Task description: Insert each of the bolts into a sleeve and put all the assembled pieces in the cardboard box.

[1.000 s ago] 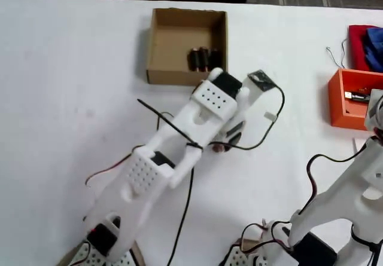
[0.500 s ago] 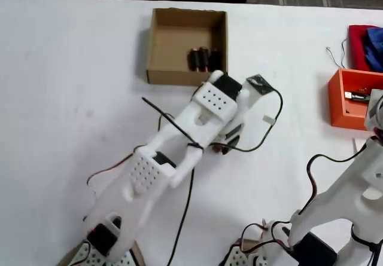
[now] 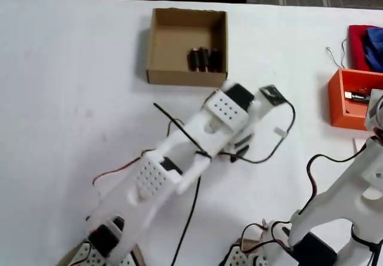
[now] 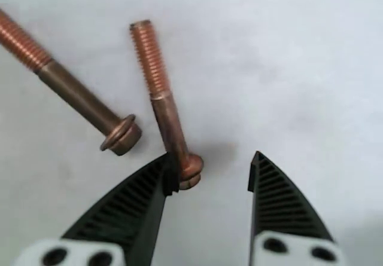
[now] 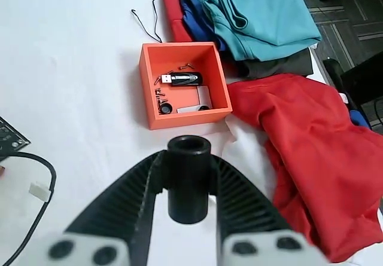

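**Left arm over two copper bolts, right arm holding a black sleeve**

Seen from the high camera, a white bench [image 3: 72, 98] carries an open brown cardboard box [image 3: 173, 39] at the upper centre of the frame. Three dark cylindrical pieces [image 3: 203, 58] lie side by side inside it, against its right-hand wall. The white left arm [image 3: 179, 158] stretches diagonally from the lower left corner to the middle of the frame, and its tip sits just below and to the right of the box. The white right arm [image 3: 350, 200] stands in the lower right corner. A small orange open-topped box [image 3: 335, 101] sits at the right edge, with red and blue cloth [image 3: 365, 45] above it.

From the left wrist camera, the left arm's black ribbed fingers [image 4: 131, 212] are spread wide above the bench. Two copper-coloured threaded bolts lie there, apart from each other. The nearer bolt [image 4: 163, 101] has its flanged head between the fingers, right at the tip of one of them; it is not clear whether they touch. The second bolt [image 4: 72, 89] lies beside it at an angle, outside the fingers.

From the right wrist camera, the right arm's fingers [image 5: 239, 200] pinch a black cylindrical sleeve [image 5: 188, 185] upright, with its open end facing up. Beyond it the orange box holds a black stick-shaped object and some small screws. A red cloth and a teal cloth [image 5: 257, 9] lie near the orange box.
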Available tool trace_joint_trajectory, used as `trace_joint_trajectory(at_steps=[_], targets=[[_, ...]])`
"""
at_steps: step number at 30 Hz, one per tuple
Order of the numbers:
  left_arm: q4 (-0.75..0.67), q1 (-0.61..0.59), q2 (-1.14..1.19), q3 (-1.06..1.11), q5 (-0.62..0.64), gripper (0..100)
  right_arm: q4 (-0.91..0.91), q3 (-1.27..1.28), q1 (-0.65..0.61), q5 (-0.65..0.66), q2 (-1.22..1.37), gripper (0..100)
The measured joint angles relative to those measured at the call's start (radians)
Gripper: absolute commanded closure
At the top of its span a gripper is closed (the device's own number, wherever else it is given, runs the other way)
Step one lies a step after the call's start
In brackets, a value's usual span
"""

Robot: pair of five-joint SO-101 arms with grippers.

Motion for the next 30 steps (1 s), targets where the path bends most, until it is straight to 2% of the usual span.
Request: trace_joint_trajectory(at_steps=[20,24,30], targets=[[-0.023,-0.051,0.091,-0.011,-0.046,88,0.0,0.0,0.0,0.0,0.0,97.8],[-0.02,-0.051,0.091,-0.011,-0.046,98,0.0,0.0,0.0,0.0,0.0,97.8],[0.015,-0.046,0.086,-0.008,-0.104,97,0.0,0.0,0.0,0.0,0.0,97.8]])
